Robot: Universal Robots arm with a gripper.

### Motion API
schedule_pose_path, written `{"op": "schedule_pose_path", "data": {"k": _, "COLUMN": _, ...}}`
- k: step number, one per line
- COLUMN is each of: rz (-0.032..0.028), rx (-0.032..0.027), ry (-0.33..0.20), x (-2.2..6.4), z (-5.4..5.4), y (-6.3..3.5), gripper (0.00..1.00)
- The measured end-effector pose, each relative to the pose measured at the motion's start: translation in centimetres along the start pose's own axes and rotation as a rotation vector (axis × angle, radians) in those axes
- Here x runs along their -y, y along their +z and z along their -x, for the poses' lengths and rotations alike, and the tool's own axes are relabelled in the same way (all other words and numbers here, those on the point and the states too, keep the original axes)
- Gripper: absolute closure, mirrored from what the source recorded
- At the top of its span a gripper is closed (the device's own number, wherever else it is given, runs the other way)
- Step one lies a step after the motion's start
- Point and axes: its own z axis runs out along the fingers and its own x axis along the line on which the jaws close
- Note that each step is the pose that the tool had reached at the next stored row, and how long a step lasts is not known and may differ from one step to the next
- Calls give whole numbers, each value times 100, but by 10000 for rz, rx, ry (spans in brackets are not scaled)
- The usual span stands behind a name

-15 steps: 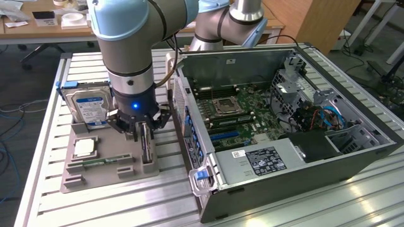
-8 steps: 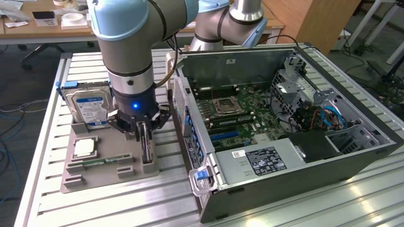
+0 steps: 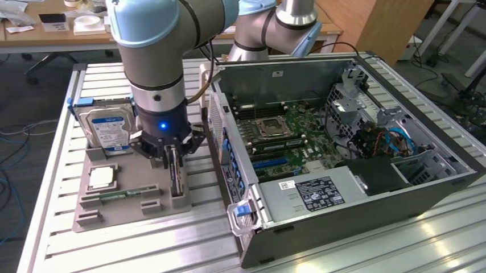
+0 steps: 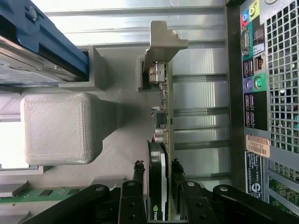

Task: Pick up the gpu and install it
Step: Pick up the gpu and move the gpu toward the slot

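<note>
Grips thin green-board, black-cooler gpu (image 4: 161,116) between pressed black claw (image 4: 157,164), upright on edge in slot of grey plastic holder (image 3: 129,216) on slatted metal tabletop (image 3: 114,250). Could snag its silver bracket (image 4: 163,39) on the slot wall if lifted askew. Shares holder with silver hard drive (image 3: 106,131), square processor (image 3: 101,177), green memory stick (image 3: 122,195).

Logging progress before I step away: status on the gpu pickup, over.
Fingers closed on gpu. It stands upright in grey tray slot. Hard drive stands clear of it.
</note>
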Motion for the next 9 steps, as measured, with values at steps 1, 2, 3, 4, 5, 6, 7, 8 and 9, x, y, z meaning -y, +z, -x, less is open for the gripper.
{"op": "schedule_pose_path", "data": {"k": 1, "rz": 0, "rx": 0, "ry": 1, "x": 0, "z": 1, "y": 1, "gripper": 64}}
{"op": "schedule_pose_path", "data": {"k": 2, "rz": -1, "rx": -1, "ry": 2, "x": 0, "z": 1, "y": 1, "gripper": 64}}
{"op": "schedule_pose_path", "data": {"k": 3, "rz": 0, "rx": -1, "ry": 2, "x": -1, "z": 1, "y": 1, "gripper": 64}}
{"op": "schedule_pose_path", "data": {"k": 4, "rz": -1, "rx": 0, "ry": 1, "x": -1, "z": 2, "y": 1, "gripper": 64}}
{"op": "schedule_pose_path", "data": {"k": 5, "rz": -1, "rx": -1, "ry": 2, "x": -1, "z": 2, "y": 1, "gripper": 64}}
{"op": "schedule_pose_path", "data": {"k": 6, "rz": 0, "rx": -1, "ry": 2, "x": -1, "z": 2, "y": 1, "gripper": 64}}
{"op": "schedule_pose_path", "data": {"k": 7, "rz": -1, "rx": 0, "ry": 2, "x": -1, "z": 2, "y": 1, "gripper": 64}}
{"op": "schedule_pose_path", "data": {"k": 8, "rz": -1, "rx": -1, "ry": 1, "x": 0, "z": 2, "y": 1, "gripper": 64}}
{"op": "schedule_pose_path", "data": {"k": 9, "rz": -1, "rx": 0, "ry": 1, "x": -1, "z": 2, "y": 1, "gripper": 64}}
